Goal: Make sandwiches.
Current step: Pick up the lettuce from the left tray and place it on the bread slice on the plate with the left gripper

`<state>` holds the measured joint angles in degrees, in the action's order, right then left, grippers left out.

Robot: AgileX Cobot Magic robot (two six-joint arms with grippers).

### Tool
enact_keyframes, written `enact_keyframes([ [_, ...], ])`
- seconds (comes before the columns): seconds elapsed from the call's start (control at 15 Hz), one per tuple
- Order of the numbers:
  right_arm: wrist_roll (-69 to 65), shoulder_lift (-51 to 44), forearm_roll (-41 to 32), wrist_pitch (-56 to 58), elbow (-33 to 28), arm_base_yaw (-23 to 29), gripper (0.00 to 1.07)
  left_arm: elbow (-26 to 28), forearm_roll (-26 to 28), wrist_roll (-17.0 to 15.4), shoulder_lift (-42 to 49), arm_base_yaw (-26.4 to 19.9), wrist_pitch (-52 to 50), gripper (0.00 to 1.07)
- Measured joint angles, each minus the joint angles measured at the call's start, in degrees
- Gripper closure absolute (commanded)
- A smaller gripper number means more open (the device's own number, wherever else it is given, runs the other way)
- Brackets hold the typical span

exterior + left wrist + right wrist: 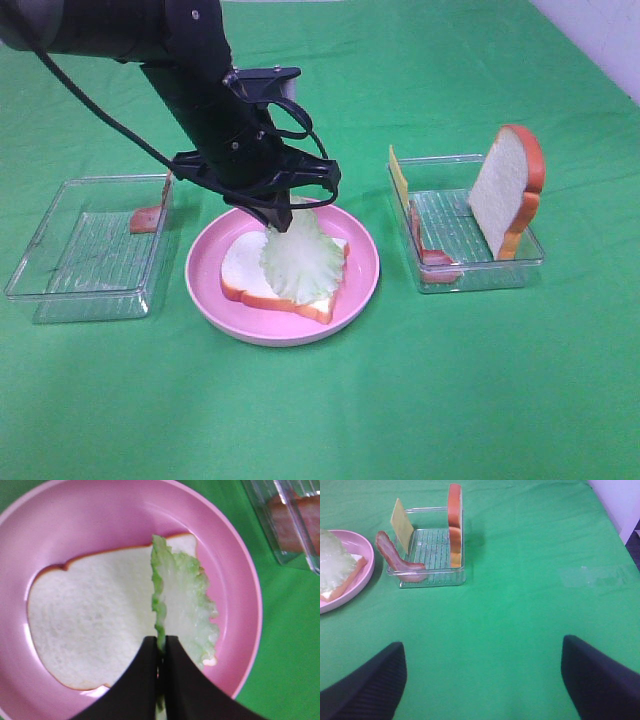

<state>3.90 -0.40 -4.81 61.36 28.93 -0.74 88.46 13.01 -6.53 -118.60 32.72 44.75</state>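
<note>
One white bread slice [240, 272] lies flat on the pink plate [208, 298]. Above it hangs a pale green lettuce leaf [300, 258], its lower edge touching the bread, with my left gripper [281, 216] shut on its upper end. The left wrist view shows the lettuce [187, 605] edge-on, pinched in the left gripper [161, 643] over the bread [90, 625]. Another bread slice [510, 188] stands upright in the right tray [478, 275], together with a yellow cheese square [399, 176] and a bacon strip [432, 255]. My right gripper [482, 645] is open over bare cloth, holding nothing.
A clear tray [85, 255] left of the plate holds one bacon strip [150, 216] leaning on its right wall. Green cloth covers the table. In the right wrist view the right tray [432, 575] and the plate's rim [364, 575] lie ahead of the gripper.
</note>
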Motion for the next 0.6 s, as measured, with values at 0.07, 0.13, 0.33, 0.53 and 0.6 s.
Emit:
enact_keyframes([
  [0.07, 0.00, 0.00, 0.00, 0.00, 0.00, 0.00, 0.28, 0.00, -0.69, -0.74, 0.00, 0.00, 0.00, 1.07],
  [0.13, 0.00, 0.00, 0.00, 0.00, 0.00, 0.00, 0.28, 0.00, -1.09, -1.55, 0.00, 0.00, -0.11, 1.07],
  [0.33, 0.00, 0.00, 0.00, 0.00, 0.00, 0.00, 0.28, 0.00, -2.06, -1.95, -1.38, 0.00, -0.11, 1.02],
  [0.53, 0.00, 0.00, 0.00, 0.00, 0.00, 0.00, 0.28, 0.00, -2.41, -1.95, -1.72, 0.00, -0.11, 0.62],
  [0.6, 0.00, 0.00, 0.00, 0.00, 0.00, 0.00, 0.28, 0.00, -2.41, -1.95, -1.72, 0.00, -0.11, 0.56],
])
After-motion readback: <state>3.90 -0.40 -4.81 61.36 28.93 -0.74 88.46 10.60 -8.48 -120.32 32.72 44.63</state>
